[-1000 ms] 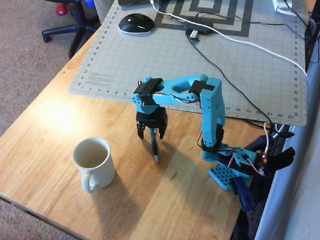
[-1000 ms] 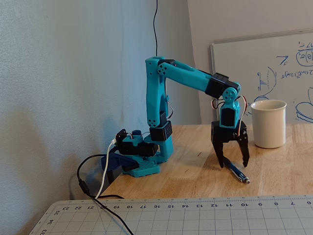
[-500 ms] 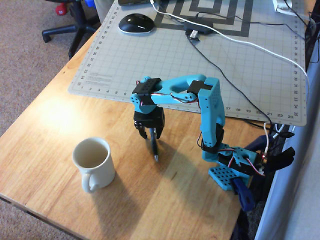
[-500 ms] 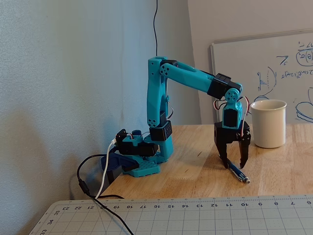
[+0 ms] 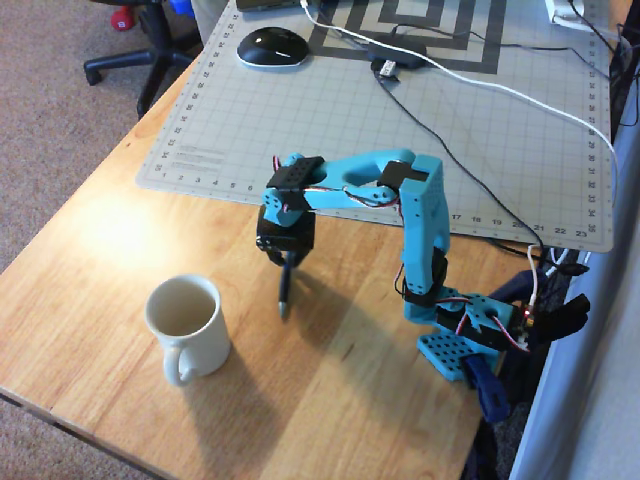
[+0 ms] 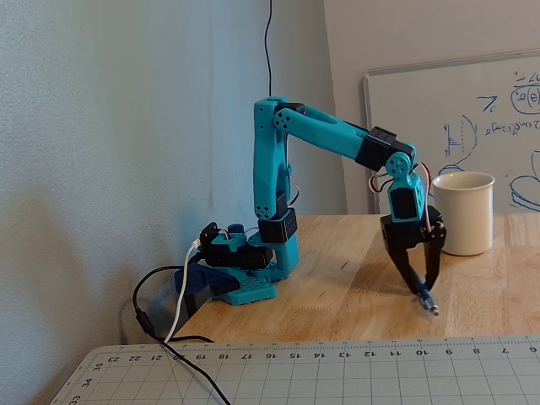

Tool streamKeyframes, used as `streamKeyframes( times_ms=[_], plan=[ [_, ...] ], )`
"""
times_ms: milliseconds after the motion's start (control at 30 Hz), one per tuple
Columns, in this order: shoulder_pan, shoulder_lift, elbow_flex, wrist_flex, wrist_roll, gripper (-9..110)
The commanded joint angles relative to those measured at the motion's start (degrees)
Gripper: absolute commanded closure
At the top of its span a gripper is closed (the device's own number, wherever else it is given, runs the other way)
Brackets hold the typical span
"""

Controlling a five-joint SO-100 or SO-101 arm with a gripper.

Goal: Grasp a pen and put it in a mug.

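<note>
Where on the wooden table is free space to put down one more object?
In the overhead view, bare wood lies between the mug and the cutting mat, and along the near edge between the mug and the arm's base. It is crowded around the gripper holding the pen and near the cables.

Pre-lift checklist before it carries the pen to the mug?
1. Gripper shut on the pen: ok in both views, fingers pinched on the barrel.
2. Pen clear of the table: cannot tell; its tip looks at or near the wood.
3. Grip position: ok; held near the middle of the barrel.
4. Mug upright, mouth open: ok.
5. Mug empty: ok in the overhead view.
6. Path from pen to mug: ok, bare wood between them.
</note>
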Motion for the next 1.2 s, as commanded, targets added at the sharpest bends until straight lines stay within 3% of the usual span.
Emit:
streamKeyframes(
  times_ms=[0,267,533,733,1167],
  plan=[
    [-1.67,10.63,-1.14,-3.87,0.0,101],
    [-2.02,21.27,-1.14,-13.45,-4.92,101],
    [-8.26,30.59,-0.26,-23.73,-36.04,101],
    [-15.29,34.37,-0.26,-29.79,-52.03,101],
    [-29.88,26.72,-0.09,-42.45,-56.69,101]
  ],
)
